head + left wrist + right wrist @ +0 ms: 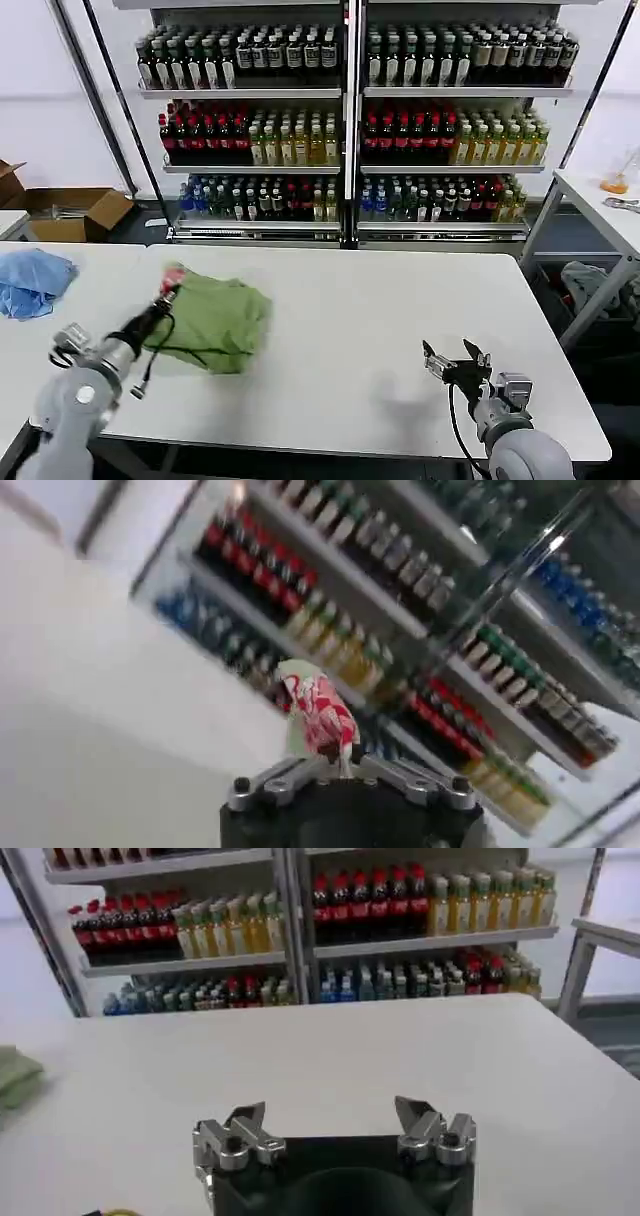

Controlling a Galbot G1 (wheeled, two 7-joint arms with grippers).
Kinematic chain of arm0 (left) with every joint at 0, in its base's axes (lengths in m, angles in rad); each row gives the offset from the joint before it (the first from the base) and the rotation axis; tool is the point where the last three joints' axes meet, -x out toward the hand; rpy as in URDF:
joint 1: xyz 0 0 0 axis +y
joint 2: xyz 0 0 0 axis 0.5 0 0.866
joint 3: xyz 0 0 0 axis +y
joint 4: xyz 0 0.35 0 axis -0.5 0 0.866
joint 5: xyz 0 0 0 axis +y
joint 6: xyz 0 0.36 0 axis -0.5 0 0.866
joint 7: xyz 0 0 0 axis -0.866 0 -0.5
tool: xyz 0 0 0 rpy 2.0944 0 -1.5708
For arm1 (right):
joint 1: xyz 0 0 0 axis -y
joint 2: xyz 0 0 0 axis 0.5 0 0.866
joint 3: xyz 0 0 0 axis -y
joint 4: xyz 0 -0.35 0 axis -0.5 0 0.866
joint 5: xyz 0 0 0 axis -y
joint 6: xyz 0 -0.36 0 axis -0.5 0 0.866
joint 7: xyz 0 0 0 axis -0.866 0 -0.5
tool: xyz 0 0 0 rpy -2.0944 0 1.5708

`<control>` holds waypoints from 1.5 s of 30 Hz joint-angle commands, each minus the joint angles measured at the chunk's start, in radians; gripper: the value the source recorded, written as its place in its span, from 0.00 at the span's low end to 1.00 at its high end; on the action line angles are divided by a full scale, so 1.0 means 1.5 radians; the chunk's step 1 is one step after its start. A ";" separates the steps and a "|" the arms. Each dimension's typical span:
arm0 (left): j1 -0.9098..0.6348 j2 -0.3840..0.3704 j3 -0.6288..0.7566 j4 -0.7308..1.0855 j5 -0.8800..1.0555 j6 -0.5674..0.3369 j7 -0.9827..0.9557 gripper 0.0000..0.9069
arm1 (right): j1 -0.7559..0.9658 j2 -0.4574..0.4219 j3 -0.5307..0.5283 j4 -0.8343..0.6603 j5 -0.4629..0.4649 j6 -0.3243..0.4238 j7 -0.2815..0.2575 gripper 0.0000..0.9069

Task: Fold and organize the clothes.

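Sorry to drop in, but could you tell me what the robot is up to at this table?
It is folding a sage-green T-shirt on the white table. The left pincer is shut on a bit of the shirt's printed fabric at its left edge, lifting it, while the rest lies spread out mostly flat. The right pincer hangs open above bare tabletop to the right, holding nothing. A blue cloth lies on the neighbouring table.
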 commanded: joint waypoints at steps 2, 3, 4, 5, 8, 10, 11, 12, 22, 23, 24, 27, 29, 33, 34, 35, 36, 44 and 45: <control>-0.031 0.103 0.151 -0.076 0.375 0.005 0.080 0.03 | -0.001 0.007 0.002 -0.001 -0.002 0.000 0.000 1.00; -0.030 0.090 0.220 -0.057 0.431 -0.001 0.087 0.03 | -0.003 0.008 0.002 -0.001 -0.002 0.000 0.000 1.00; -0.032 0.074 0.267 -0.036 0.502 -0.007 0.091 0.03 | -0.004 0.010 0.003 -0.001 -0.004 0.000 0.000 1.00; -0.036 0.061 0.314 -0.012 0.533 -0.010 0.095 0.03 | -0.006 0.011 0.005 0.000 -0.005 0.000 0.000 1.00; -0.072 0.002 0.415 0.075 0.681 -0.022 0.103 0.03 | -0.012 0.012 0.013 0.003 -0.006 0.000 0.000 1.00; -0.117 -0.041 0.453 0.101 0.695 -0.022 0.100 0.03 | -0.016 0.013 0.019 0.005 -0.007 0.000 0.001 1.00; -0.144 -0.056 0.486 0.115 0.693 -0.018 0.098 0.03 | -0.020 0.014 0.023 0.006 -0.008 0.000 0.001 1.00; -0.176 -0.074 0.516 0.131 0.692 -0.017 0.098 0.03 | -0.022 0.015 0.024 0.008 -0.009 0.000 0.001 1.00; -0.342 -0.167 0.697 0.236 0.627 0.023 0.074 0.03 | -0.055 0.032 0.048 0.026 -0.021 0.000 0.000 1.00; -0.346 -0.174 0.705 0.245 0.627 0.030 0.064 0.03 | -0.058 0.033 0.053 0.029 -0.021 0.000 0.000 1.00; -0.350 -0.189 0.713 0.260 0.626 0.029 0.053 0.03 | -0.060 0.033 0.055 0.030 -0.021 0.000 0.000 1.00; -0.371 -0.212 0.722 0.290 0.632 0.029 0.043 0.03 | -0.064 0.031 0.060 0.032 -0.021 0.000 0.000 1.00; -0.381 -0.223 0.721 0.302 0.628 0.023 0.041 0.03 | -0.065 0.031 0.062 0.032 -0.021 0.000 0.000 1.00; -0.375 -0.222 0.715 0.299 0.607 -0.018 0.021 0.03 | -0.064 0.031 0.063 0.034 -0.020 0.000 0.000 1.00; -0.369 -0.219 0.703 0.288 0.585 -0.022 0.018 0.03 | -0.065 0.030 0.063 0.035 -0.019 -0.001 0.000 1.00; -0.365 -0.218 0.691 0.275 0.563 -0.022 0.017 0.03 | -0.064 0.029 0.064 0.035 -0.018 -0.001 0.000 1.00; -0.355 -0.211 0.666 0.244 0.510 -0.022 0.016 0.03 | -0.064 0.028 0.064 0.034 -0.017 -0.001 0.000 1.00; -0.328 -0.055 0.389 0.083 0.278 0.021 -0.013 0.03 | -0.044 0.017 0.057 0.023 -0.008 -0.001 0.001 1.00; -0.323 -0.033 0.372 0.081 0.280 0.026 -0.013 0.03 | -0.041 0.017 0.055 0.022 -0.008 -0.001 0.001 1.00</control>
